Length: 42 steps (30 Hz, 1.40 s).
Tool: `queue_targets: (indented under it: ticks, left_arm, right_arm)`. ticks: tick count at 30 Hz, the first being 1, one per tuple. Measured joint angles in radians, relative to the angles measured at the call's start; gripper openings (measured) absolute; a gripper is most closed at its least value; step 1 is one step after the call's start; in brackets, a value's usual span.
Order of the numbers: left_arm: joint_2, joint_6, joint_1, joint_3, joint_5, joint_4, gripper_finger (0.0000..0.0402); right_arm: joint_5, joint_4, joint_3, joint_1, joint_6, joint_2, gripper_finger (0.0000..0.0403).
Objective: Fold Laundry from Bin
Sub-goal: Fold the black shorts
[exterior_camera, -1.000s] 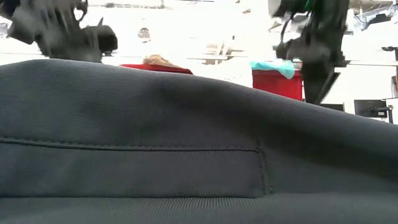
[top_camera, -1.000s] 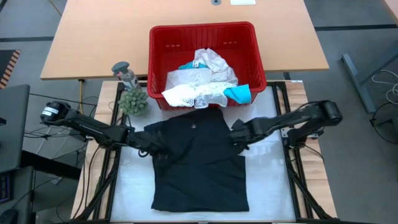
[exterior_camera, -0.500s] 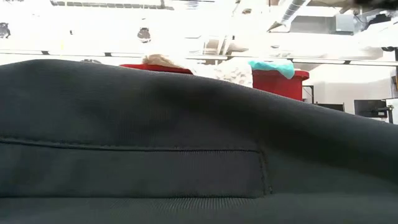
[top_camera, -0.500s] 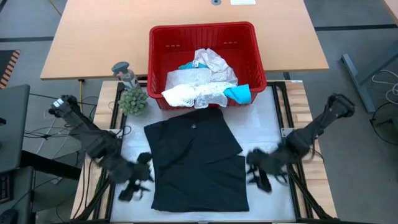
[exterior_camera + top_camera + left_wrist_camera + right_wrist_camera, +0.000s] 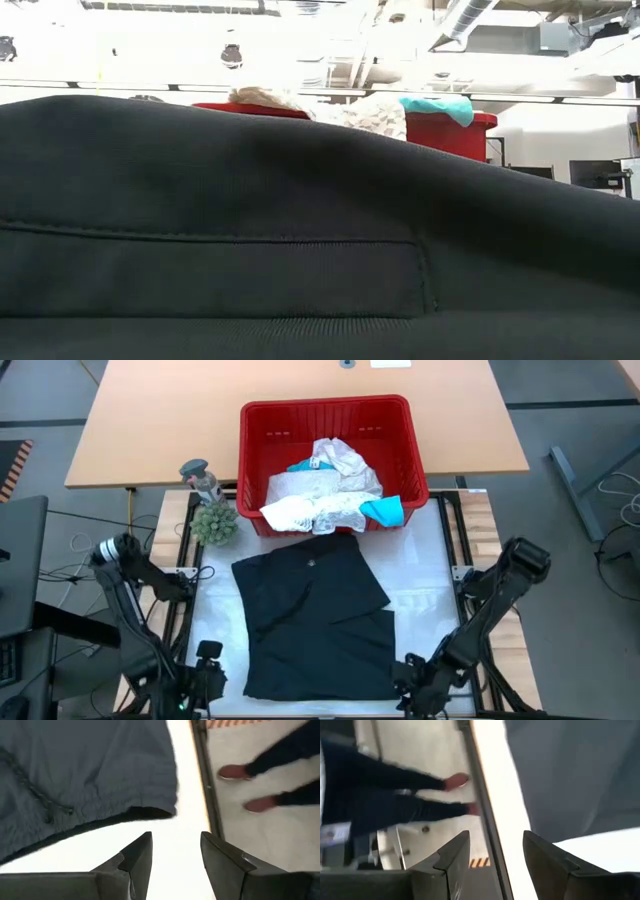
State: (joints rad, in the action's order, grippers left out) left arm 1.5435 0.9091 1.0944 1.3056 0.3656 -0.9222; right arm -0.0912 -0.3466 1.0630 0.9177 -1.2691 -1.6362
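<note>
Overhead and level views of the folding bench (image 5: 425, 575). The black garment (image 5: 318, 615) lies spread on the white bench top, its upper right corner turned over, unchanged from a second ago. Behind it stands the red bin (image 5: 325, 420), holding white lacy pieces (image 5: 320, 495) and a teal one (image 5: 383, 510) that drapes over the near rim.

Both arms have withdrawn from the garment's upper edges, where they stood a second ago, to the bench's near edge. The left tool (image 5: 207, 678) now sits off the garment's lower left corner; the right tool (image 5: 418, 685) sits off its lower right corner. In each wrist view the fingers (image 5: 137, 857) (image 5: 452, 855) stand spread with nothing between them, apparently clear of the cloth. A small green plant (image 5: 214, 522) stands left of the bin. A person's legs and shoes (image 5: 250, 785) show beyond the bench.
</note>
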Motion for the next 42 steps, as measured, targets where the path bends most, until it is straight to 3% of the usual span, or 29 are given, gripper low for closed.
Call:
queue_targets:
  ticks: [6,12,19,28,32,38,42]
  left_arm:
    - [0.047,0.036,0.006,0.000,0.104,0.002,0.0155]
    - [0.048,0.131,0.069,0.000,0.165,-0.014,0.0155]
    - [0.048,0.323,0.123,-0.063,0.200,0.001,0.0157]
    - [0.047,0.256,0.127,-0.131,0.175,0.209,0.0207]
    - [0.047,0.398,0.103,-0.209,0.133,0.320,0.0234]
    - [0.044,0.514,0.138,-0.402,0.293,0.822,0.0241]
    - [0.044,0.597,0.150,-0.483,0.374,0.929,0.0240]
  right_arm:
    - [-0.193,-0.027,0.000,0.075,-0.215,-0.021,0.0210]
    - [-0.203,-0.109,0.000,0.155,-0.355,-0.039,0.0210]
    - [-0.211,-0.053,0.000,0.179,-0.349,-0.103,0.0242]
    - [-0.230,0.023,0.000,0.159,-0.320,-0.161,0.0290]
    - [-0.231,0.017,0.000,0.151,-0.327,-0.166,0.0292]
    - [-0.241,-0.005,0.000,0.151,-0.329,-0.166,0.0292]
    - [-0.276,-0.030,0.000,0.151,-0.354,-0.166,0.0292]
